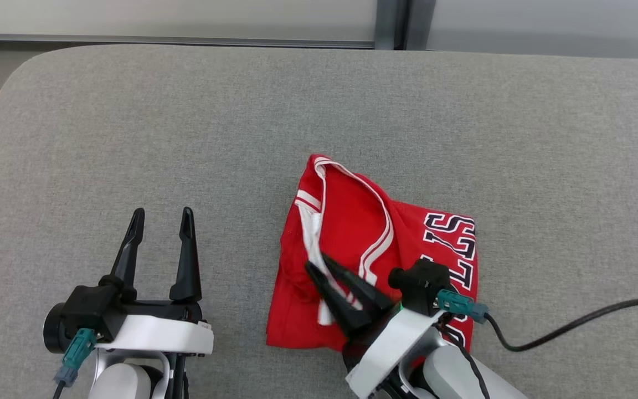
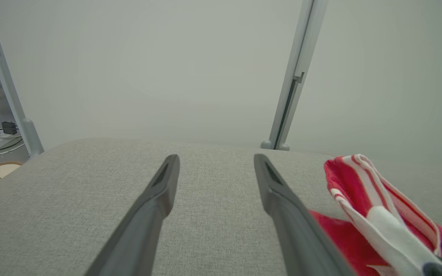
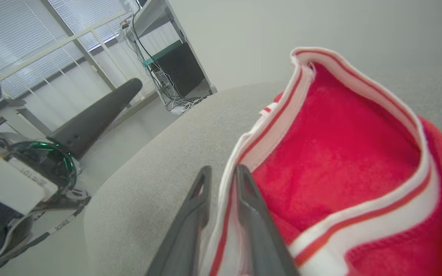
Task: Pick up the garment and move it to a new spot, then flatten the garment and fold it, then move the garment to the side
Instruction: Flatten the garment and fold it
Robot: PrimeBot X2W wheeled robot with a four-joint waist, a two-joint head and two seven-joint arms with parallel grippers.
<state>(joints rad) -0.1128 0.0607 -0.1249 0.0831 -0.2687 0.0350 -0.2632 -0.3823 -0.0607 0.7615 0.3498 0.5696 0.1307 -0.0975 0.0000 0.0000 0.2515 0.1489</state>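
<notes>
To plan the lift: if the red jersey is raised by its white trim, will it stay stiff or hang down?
Probably it hangs: the red jersey lies in soft, uneven folds. It looks thin, so likely light. If the right gripper pinches only the trim, the layers may unfold; the woven grey surface might drag it.

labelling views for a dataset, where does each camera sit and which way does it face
head view: on the robot's head, looking down at the grey padded table and red jersey; left hand open at lower left, right hand on the jersey.
left wrist view: on the left wrist, looking along its spread fingers across the table toward a pale wall.
right wrist view: on the right wrist, looking along its slightly parted fingers at the jersey's trim; left hand at left.
shared: both wrist views show the striped trim.
</notes>
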